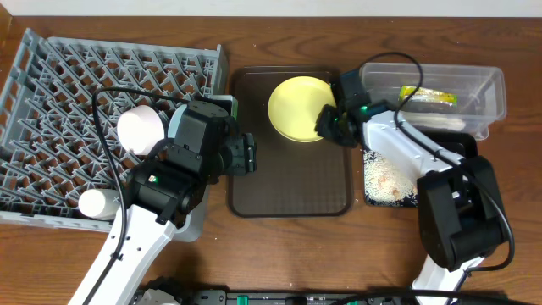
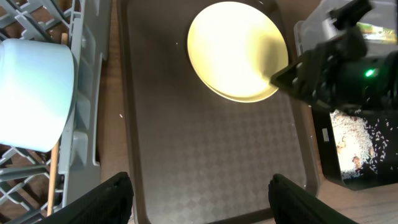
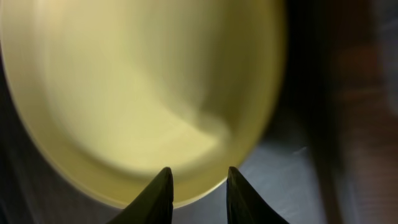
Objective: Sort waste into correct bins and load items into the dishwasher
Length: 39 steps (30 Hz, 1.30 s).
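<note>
Overhead, nearest me, a small bowl (image 1: 97, 203) lies at the 6 o'clock edge of the rack (image 1: 51, 102), which fills the 9 o'clock side of the tabletop (image 1: 254, 34). Just beyond it the left tool (image 1: 248, 154) hangs over the 9 o'clock edge of the brown tray (image 1: 288, 191). Its fingers are spread wide and released, with nothing between them. At 3 o'clock from that tray sits the black tray (image 2: 328, 163), scattered with crumbs (image 1: 385, 182). Farther in, a bigger bowl (image 1: 140, 129) rests on its side in the rack, and a chopstick (image 2: 53, 180) lies beside it. The plate (image 1: 298, 108) lies on the brown tray's 12 o'clock end. The right tool (image 1: 326, 123) is at the plate's 4 o'clock rim with its fingertips (image 3: 158, 193) narrowly apart at the edge, but I cannot tell whether they grip it. Farthest off, at 2 o'clock, the clear tub (image 1: 491, 89) holds the wrapper (image 1: 428, 95) and the napkin (image 1: 440, 123).
</note>
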Tool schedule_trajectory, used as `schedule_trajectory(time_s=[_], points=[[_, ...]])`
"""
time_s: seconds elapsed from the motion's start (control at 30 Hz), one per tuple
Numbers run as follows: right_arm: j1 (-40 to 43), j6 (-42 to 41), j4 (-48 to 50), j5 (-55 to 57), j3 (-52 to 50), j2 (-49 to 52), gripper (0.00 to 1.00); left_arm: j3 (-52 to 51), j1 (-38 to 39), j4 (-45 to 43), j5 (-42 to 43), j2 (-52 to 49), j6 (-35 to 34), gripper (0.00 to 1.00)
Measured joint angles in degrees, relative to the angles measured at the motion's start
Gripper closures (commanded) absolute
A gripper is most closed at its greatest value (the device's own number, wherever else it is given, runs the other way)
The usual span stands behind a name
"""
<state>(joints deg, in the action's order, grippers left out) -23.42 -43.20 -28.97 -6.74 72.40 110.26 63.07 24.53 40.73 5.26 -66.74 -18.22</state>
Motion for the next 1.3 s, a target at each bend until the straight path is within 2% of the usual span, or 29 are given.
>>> schedule_trajectory(time_s=[0.3,0.4,0.67,0.8,0.93,1.13,1.3], points=[[-4.94,5.20,-0.66,0.57,-0.39,-0.63,0.64,0.00,0.00,0.63,0.00,0.00,0.00,0.27],[-4.59,3.69,-1.88,1.73,-0.39,-1.36,0.57,0.00,0.00,0.63,0.00,0.00,0.00,0.27],[-3.63,-2.97,0.52,6.21,-0.50,-0.85,0.58,0.00,0.00,0.61,0.00,0.00,0.00,0.27],[-3.76,-4.52,1.03,6.64,-0.48,2.01,0.71,0.00,0.00,0.74,0.00,0.00,0.00,0.27],[-3.76,-5.92,-1.22,6.34,0.20,3.65,0.97,0.00,0.00,2.12,0.02,0.00,0.00,0.27],[-3.76,-3.82,-1.29,5.05,0.04,2.75,0.99,0.00,0.00,2.80,-0.04,0.02,0.00,0.26],[-3.04,4.42,-1.25,4.22,-1.03,-4.44,0.99,0.00,-0.20,2.12,-0.07,0.00,0.00,0.11]])
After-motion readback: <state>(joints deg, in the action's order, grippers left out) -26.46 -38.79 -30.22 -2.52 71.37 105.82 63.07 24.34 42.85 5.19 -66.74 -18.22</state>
